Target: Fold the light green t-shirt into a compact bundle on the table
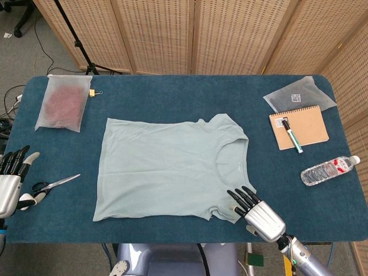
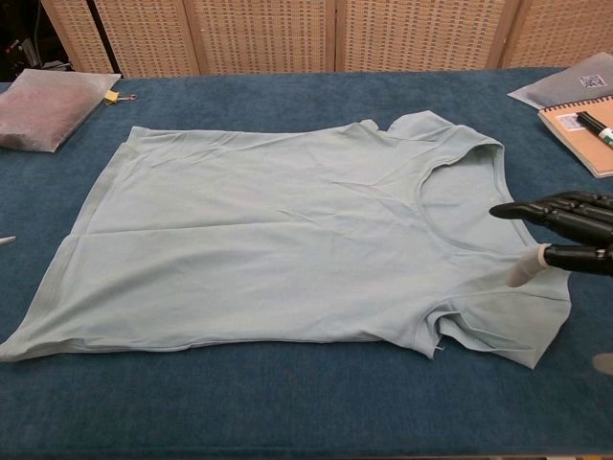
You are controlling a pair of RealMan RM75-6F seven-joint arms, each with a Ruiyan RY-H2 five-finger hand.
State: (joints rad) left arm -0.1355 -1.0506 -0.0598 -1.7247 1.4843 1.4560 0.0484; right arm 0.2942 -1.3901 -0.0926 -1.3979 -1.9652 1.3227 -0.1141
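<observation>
The light green t-shirt [image 1: 172, 168] lay flat and unfolded in the middle of the blue table [image 1: 172, 92], its neck toward the robot's right. The right hand [image 1: 257, 213] was above the near sleeve, fingers [image 2: 546, 210] stretched out and apart, holding nothing. The left hand [image 1: 10, 181] was at the table's far left edge, also spread and empty, just beside the scissors [image 1: 49, 184]. A notebook [image 1: 299, 126] with a marker [image 1: 292, 136] and a water bottle [image 1: 328, 170] lay to the right.
</observation>
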